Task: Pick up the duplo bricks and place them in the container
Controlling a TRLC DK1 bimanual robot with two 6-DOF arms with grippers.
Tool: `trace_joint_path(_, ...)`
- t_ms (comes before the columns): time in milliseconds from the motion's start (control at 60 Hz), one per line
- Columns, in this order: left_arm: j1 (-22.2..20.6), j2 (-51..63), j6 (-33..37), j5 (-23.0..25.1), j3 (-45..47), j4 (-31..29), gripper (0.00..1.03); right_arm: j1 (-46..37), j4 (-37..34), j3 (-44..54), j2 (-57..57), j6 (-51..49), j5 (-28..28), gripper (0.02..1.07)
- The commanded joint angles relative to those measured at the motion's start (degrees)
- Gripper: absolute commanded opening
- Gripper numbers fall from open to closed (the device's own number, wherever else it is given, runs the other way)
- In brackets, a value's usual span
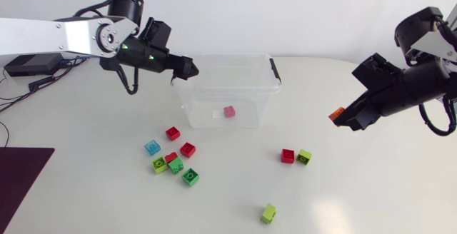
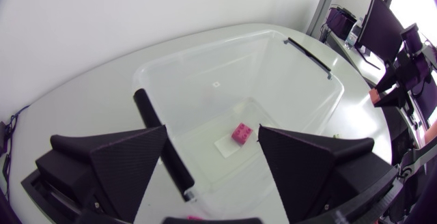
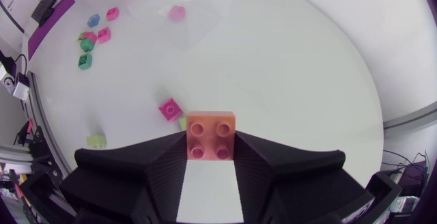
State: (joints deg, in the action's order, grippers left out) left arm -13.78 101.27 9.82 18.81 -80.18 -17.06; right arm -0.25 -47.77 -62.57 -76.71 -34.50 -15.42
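The left gripper (image 2: 212,135) gapes wide over the clear plastic container (image 2: 205,51); well apart from it, the right gripper (image 3: 210,153) pinches a studded orange brick (image 3: 211,130).

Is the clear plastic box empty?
No, one pink brick lies inside the box, on its floor.
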Motion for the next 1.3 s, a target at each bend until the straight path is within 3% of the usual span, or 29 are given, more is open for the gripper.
trace_joint_path(0, 1.56, -5.12, 4.06, -0.61, 0.03, -4.12, 0.98, 2.54, 0.83, -2.83, 0.33, 3.39, -1.10, 0.34)
trace_joint_path(167, 4.38, -12.07, 12.59, -3.51, 5.91, -15.20, 0.98, 8.25, 6.64, -8.36, -2.57, 8.92, -2.95, 0.35)
trace_joint_path(283, 6.57, -13.91, 16.54, -4.66, 11.19, -18.98, 0.98, 11.94, 10.59, -12.05, -6.35, 11.91, -3.39, 0.35)
trace_joint_path(450, 9.56, -13.74, 21.02, -4.92, 17.52, -19.68, 0.98, 16.34, 16.04, -16.36, -12.24, 15.17, -2.95, 0.36)
trace_joint_path(583, 9.47, -13.12, 22.52, -6.77, 21.21, -19.68, 0.98, 18.71, 17.80, -21.90, -17.78, 16.13, -1.89, 0.36)
trace_joint_path(733, 7.63, -10.31, 24.63, -12.13, 24.81, -19.24, 0.98, 20.91, 17.36, -29.63, -24.89, 16.13, -0.22, 0.40)
trace_joint_path(850, 7.36, -5.82, 25.24, -16.00, 20.77, -20.73, 0.97, 23.28, 16.39, -34.73, -29.03, 15.96, 2.50, 0.43)
trace_joint_path(900, 6.93, -3.36, 24.80, -17.49, 17.69, -21.61, 0.97, 23.98, 16.39, -36.66, -30.87, 15.78, 3.73, 0.51)
trace_joint_path(933, 6.22, -1.08, 24.63, -18.28, 14.79, -23.55, 0.97, 24.51, 16.30, -38.16, -32.37, 15.78, 4.43, 0.62)
trace_joint_path(1000, 4.82, 1.38, 24.98, -18.46, 11.19, -25.48, 0.97, 25.04, 15.69, -39.65, -33.60, 15.87, 6.37, 0.99)
trace_joint_path(1017, 4.46, 1.91, 25.16, -18.54, 10.31, -25.83, 0.97, 25.12, 15.42, -39.65, -33.51, 15.87, 6.37, 1.02)
trace_joint_path(1233, 3.85, 8.76, 29.37, -18.54, -0.77, -36.91, 0.96, 24.33, 13.49, -30.07, -23.75, 13.58, 6.19, 1.02)
trace_joint_path(1283, 3.76, 8.94, 29.46, -18.54, -0.68, -36.91, 0.95, 23.89, 13.49, -27.87, -21.64, 13.32, 6.19, 1.02)
